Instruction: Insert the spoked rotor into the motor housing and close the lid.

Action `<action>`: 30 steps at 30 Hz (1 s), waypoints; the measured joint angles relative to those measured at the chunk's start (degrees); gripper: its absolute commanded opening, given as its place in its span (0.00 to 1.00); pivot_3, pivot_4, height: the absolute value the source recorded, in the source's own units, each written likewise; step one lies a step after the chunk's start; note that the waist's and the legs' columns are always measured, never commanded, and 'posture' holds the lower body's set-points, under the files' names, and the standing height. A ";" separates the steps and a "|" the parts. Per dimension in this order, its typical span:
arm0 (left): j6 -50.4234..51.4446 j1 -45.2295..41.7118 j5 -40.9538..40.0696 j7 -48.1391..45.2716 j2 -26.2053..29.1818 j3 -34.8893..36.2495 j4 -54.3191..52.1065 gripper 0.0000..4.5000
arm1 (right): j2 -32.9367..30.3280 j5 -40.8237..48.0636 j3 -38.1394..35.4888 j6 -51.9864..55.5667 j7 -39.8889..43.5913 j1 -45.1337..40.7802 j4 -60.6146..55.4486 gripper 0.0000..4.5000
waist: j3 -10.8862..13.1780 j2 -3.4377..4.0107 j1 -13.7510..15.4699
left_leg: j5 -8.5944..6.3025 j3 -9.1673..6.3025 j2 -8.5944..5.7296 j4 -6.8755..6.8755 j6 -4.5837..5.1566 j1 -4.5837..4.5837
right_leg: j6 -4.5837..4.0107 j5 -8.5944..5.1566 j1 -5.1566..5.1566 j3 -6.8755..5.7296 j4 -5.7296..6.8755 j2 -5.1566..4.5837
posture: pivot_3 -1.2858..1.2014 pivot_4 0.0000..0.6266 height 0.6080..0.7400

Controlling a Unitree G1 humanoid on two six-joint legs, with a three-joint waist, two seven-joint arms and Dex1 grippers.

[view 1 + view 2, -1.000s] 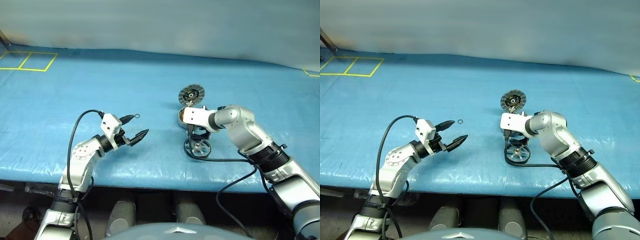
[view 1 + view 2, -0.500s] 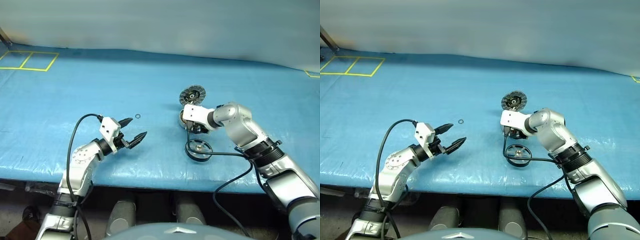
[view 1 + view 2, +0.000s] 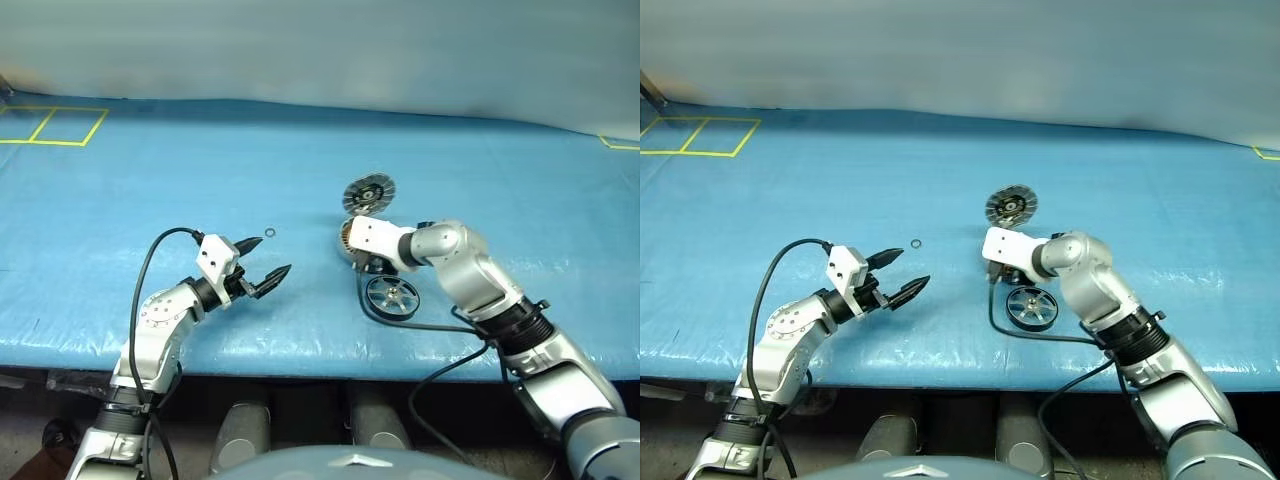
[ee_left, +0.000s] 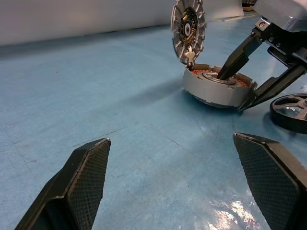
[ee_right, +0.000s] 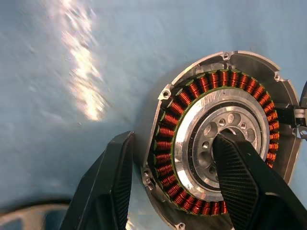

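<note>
The right tool [image 4: 242,79] is pinching the housing's [image 4: 218,90] wall, one finger inside. The left tool [image 3: 262,268] is hanging wide open, holding nothing.

motor housing [image 5: 218,139]: silver cup, copper-orange windings
lid [image 4: 188,29]: silver radially striped rim, dark centre
spoked rotor [image 3: 391,296]: black ring, silver spokes
counter [image 3: 200,170]: blue cover, yellow line markings
</note>
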 measured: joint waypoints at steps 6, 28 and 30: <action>0.10 0.02 -0.01 0.00 0.76 0.17 -0.02 1.00 | 2.44 0.84 3.63 2.71 0.08 2.36 -8.84 0.48 | 0.01 0.00 0.87 | 0.00 -0.02 -0.02 0.09 0.00 -0.08 | 0.01 0.01 0.00 0.00 -0.03 -0.01 | 0.52 0.24 1.00; 0.33 2.73 -0.08 0.19 2.51 1.77 -1.84 1.00 | 6.88 1.97 5.77 13.91 -7.28 4.38 -12.93 0.48 | 0.01 0.01 0.61 | 0.00 -0.02 -0.01 0.05 -0.01 -0.09 | 0.00 0.00 -0.05 -0.01 -0.02 -0.01 | 0.52 0.24 1.00; 0.33 2.73 -0.07 0.21 2.49 1.77 -1.84 1.00 | 6.88 2.06 5.85 14.26 -7.71 4.37 -12.93 0.48 | 0.01 0.01 0.55 | 0.00 -0.02 -0.01 0.05 -0.01 -0.08 | 0.00 0.00 -0.05 -0.01 -0.02 -0.01 | 0.52 0.24 1.00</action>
